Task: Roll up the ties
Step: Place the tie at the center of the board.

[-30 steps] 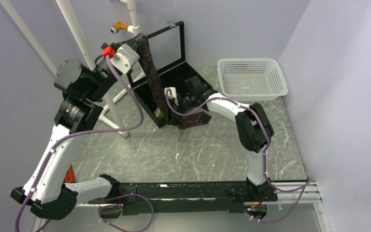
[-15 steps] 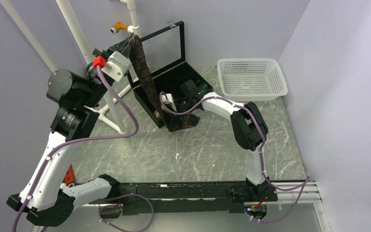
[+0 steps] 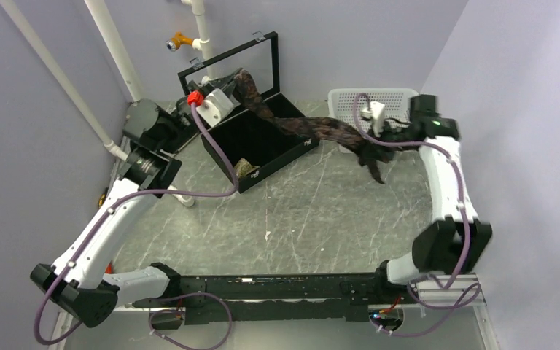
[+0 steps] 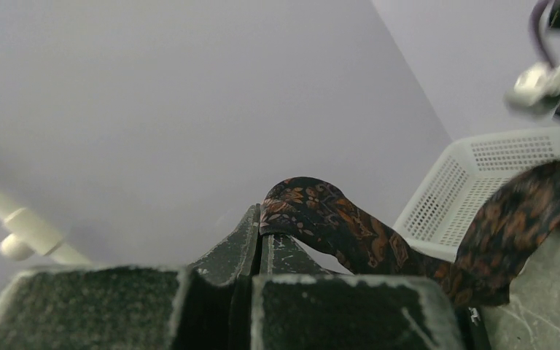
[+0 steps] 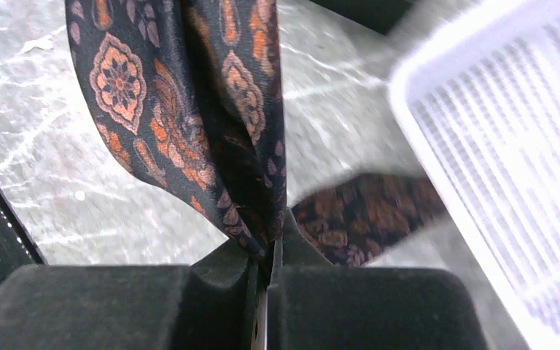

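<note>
A dark brown-maroon tie [image 3: 313, 128] with orange figures hangs stretched in the air between my two grippers, above the table's back half. My left gripper [image 3: 235, 79] is shut on its narrow end over the black box [image 3: 292, 115]; in the left wrist view the tie [image 4: 335, 227] curls out of the pinched fingertips [image 4: 271, 240]. My right gripper [image 3: 380, 140] is shut on the wide part in front of the basket, and the tie's tip [image 3: 376, 172] dangles below it. The right wrist view shows the fabric [image 5: 189, 109] bunched between the jaws. A tan speckled tie [image 3: 245, 168] lies in the box's near corner.
The black box has its glass lid [image 3: 227, 60] standing open at the back. A white mesh basket [image 3: 401, 98] sits at the back right, close behind the right gripper. White pipes [image 3: 113, 44] rise at the back left.
The right gripper shut on the tie at the box, then swung right toward the basket, drawing the tie out sideways. The left gripper dropped lower and moved right, still holding its end.
</note>
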You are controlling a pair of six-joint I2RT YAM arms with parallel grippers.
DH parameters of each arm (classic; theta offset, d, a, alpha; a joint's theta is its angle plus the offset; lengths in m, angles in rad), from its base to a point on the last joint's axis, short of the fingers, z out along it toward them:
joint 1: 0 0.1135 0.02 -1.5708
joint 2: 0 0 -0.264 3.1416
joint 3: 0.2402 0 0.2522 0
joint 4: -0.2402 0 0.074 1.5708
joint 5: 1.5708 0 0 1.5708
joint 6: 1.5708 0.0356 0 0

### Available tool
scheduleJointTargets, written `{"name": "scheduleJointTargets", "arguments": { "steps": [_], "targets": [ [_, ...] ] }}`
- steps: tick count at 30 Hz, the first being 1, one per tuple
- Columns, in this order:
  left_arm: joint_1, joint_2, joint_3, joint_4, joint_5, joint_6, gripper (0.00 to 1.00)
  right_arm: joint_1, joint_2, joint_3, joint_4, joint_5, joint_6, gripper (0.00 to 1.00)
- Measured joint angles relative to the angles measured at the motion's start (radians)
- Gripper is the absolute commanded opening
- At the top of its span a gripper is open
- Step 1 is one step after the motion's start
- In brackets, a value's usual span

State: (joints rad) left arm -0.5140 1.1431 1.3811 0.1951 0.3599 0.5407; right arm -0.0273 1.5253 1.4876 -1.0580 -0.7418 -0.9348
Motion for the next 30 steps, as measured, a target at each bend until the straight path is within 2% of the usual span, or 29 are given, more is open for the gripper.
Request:
{"name": "scheduleJointTargets", "arguments": {
  "steps": [5,9,11,13,14,15,17,18,19,20,22,25,28,30],
  "targets": [
    [-0.006,0.039,-0.050,0.067,0.017,-0.025,0.00,-0.182,-0.186,0.092,-0.180,0.062,-0.086,0.00],
    [-0.004,-0.050,-0.217,0.055,0.031,0.015,0.00,-0.193,-0.200,0.142,-0.304,0.093,-0.195,0.00],
    [-0.002,-0.149,-0.352,0.007,0.050,0.077,0.08,-0.175,-0.170,0.114,-0.345,0.116,-0.250,0.00],
    [0.002,-0.267,-0.497,-0.061,0.070,0.162,0.26,-0.145,-0.119,0.048,-0.367,0.151,-0.311,0.00],
    [0.004,-0.326,-0.566,-0.100,0.078,0.210,0.36,-0.121,-0.076,0.005,-0.370,0.174,-0.337,0.07],
    [0.007,-0.382,-0.632,-0.143,0.088,0.259,0.43,-0.081,-0.021,-0.056,-0.366,0.203,-0.360,0.22],
    [0.019,-0.476,-0.736,-0.261,0.103,0.363,0.53,0.003,0.063,-0.155,-0.340,0.261,-0.367,0.61],
    [0.031,-0.536,-0.792,-0.354,0.112,0.428,0.58,0.063,0.107,-0.212,-0.323,0.290,-0.363,0.76],
    [0.041,-0.576,-0.831,-0.434,0.118,0.481,0.65,0.113,0.143,-0.256,-0.314,0.314,-0.356,0.87],
    [0.048,-0.608,-0.857,-0.502,0.124,0.523,0.69,0.154,0.167,-0.283,-0.312,0.329,-0.350,0.90],
    [0.058,-0.669,-0.897,-0.634,0.138,0.601,0.74,0.168,0.178,-0.295,-0.315,0.349,-0.342,0.89],
    [0.060,-0.710,-0.914,-0.760,0.158,0.661,0.72,0.048,0.172,-0.253,-0.330,0.357,-0.322,0.85],
    [0.060,-0.636,-0.893,-0.839,0.164,0.695,0.76,-0.105,0.172,-0.200,-0.330,0.359,-0.286,0.78],
    [0.060,-0.536,-0.851,-0.899,0.167,0.705,0.74,-0.167,0.172,-0.192,-0.330,0.358,-0.258,0.76]
  ]
}}
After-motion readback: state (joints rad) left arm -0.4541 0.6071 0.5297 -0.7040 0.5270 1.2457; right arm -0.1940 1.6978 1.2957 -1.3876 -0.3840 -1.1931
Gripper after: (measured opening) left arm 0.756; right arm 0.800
